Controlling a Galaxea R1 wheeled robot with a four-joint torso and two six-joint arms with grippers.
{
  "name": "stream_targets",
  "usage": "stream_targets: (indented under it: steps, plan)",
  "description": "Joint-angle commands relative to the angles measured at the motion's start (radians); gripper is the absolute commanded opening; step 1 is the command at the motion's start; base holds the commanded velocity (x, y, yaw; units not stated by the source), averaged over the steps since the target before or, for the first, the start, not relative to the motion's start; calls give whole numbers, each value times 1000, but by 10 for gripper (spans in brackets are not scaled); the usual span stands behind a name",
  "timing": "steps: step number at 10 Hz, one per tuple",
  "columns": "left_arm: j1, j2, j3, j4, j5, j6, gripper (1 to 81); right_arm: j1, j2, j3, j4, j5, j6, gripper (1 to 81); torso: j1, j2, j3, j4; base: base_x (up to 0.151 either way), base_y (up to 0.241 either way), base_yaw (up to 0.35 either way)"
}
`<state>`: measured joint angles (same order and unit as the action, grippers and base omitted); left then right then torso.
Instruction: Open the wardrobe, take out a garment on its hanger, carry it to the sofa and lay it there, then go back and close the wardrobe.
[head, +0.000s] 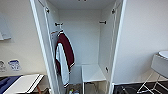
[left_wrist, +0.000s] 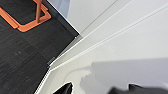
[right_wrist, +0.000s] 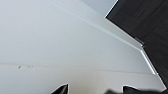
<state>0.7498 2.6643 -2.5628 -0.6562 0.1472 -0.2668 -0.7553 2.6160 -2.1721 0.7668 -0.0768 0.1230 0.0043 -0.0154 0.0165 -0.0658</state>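
Working from the left in your head view: a white-topped table (head: 23, 83) sits at the lower left corner with something blue (head: 6, 83) lying on its left end, against a pale wall carrying a small blue-marked sticker (head: 14, 64); beside it the wardrobe (head: 82, 37) stands open, its left door (head: 41, 45) swung out toward you and its right door (head: 117, 42) likewise, so you look straight into the white interior. Near the left inner wall a maroon jacket with white sleeves (head: 64, 60) hangs from a short dark rail bracket (head: 58, 24); a matching bracket (head: 102, 22) sits on the right inner wall; a white shelf (head: 92, 73) fills the lower right corner of the interior, and some small items on the wardrobe floor are too blurred to name. You cannot make out the black garment or its hanger inside. At the far right a white chair on thin legs (head: 160, 67) stands on dark carpet (head: 135, 88).

Your left wrist view looks along a white door panel (left_wrist: 130, 42) down to dark carpet and an orange frame (left_wrist: 32, 17) on the floor; two dark finger tips (left_wrist: 65, 88) stand apart against the panel, holding nothing. Your right wrist view shows another white panel (right_wrist: 62, 40) beside dark floor; its dark tips (right_wrist: 61, 88) are also spread, with nothing between them.
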Motion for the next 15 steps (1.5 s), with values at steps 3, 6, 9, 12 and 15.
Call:
stream_targets:
  steps: [3, 6, 9, 12, 15]
  plan:
    - [-94, 283, 9, 248, 110, 11, 811, 136, 204, -24, -43, -61, -43, 811, 1, 0, 0, 0, 0, 0, 0]
    - [-11, 300, -2, 379, 112, 17, 811, 53, 239, -107, -159, -77, -43, 811, 1, 1, 0, 0, 0, 0, 0]
    - [141, 289, -1, 668, 92, 20, 811, -85, 242, -185, -296, -92, -43, 811, 1, 1, 0, 0, 0, 0, 0]
    - [294, 275, 10, 845, -2, 21, 811, -221, 246, -228, -452, -92, -45, 811, 1, 1, 0, 0, 0, 0, 0]
    - [452, 272, 16, 974, -110, 32, 811, -376, 259, -274, -560, -72, -45, 811, 1, 1, 0, 0, 0, 0, 0]
